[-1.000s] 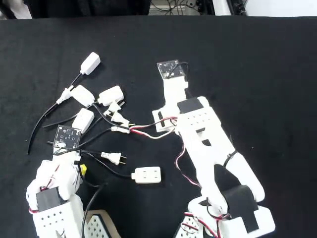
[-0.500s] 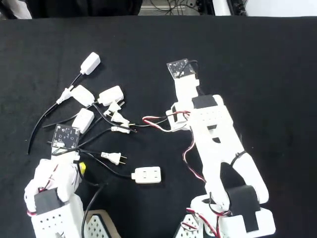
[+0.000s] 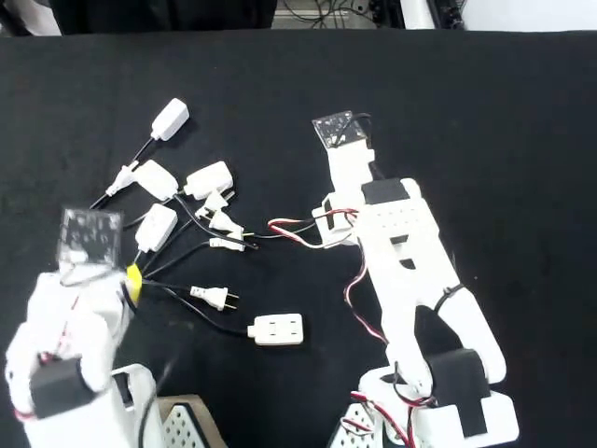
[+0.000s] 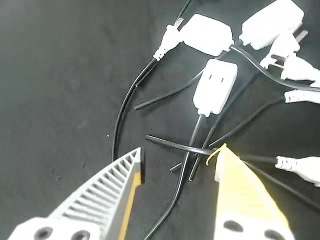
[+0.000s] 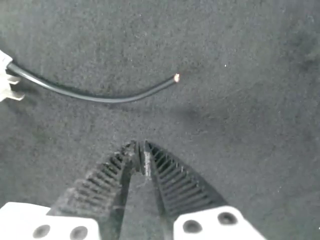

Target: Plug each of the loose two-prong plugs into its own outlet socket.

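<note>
My left gripper is open above a tangle of black cords, one grey finger and one yellow finger. Just past its tips lies a white outlet socket with two slots facing up. Farther off, a two-prong plug lies at another socket; I cannot tell if it is plugged in. Loose plugs lie off to one side. From above, several sockets and plugs lie left of centre. My right gripper is shut and empty over bare cloth, near a cord end.
A black cloth covers the table. The right arm stretches up the middle with red and white wires trailing left. A separate white socket lies near the front. The left arm stands at the front left.
The left arm has lifted but is still over the cords. The right arm shifted to the right a second ago and has kept still since.
</note>
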You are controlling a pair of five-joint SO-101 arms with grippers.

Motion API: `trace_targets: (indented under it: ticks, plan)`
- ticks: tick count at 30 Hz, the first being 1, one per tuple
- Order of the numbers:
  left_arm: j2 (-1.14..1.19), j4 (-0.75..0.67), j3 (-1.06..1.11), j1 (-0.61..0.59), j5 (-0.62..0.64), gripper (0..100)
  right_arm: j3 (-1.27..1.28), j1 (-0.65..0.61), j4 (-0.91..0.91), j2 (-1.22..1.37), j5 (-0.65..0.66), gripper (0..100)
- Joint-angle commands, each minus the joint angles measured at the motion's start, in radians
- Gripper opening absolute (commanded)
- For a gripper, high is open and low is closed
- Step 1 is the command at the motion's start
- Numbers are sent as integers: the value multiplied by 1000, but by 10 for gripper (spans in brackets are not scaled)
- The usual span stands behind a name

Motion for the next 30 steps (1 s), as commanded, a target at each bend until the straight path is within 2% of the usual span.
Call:
trace_targets:
  ticks: [1,8,17,24,30]
  plan:
    - [302,-41,-145,18,17,241,-5,23,2,-5,6,12]
    - [704,-55,-300,24,18,241,-4,23,0,-4,8,12]
    - [1019,-305,-372,130,23,242,-4,23,0,-4,8,12]
    - [1260,-311,-541,180,66,239,-4,23,0,-4,8,12]
    - [1361,-321,-598,194,69,239,-4,20,-2,-4,8,12]
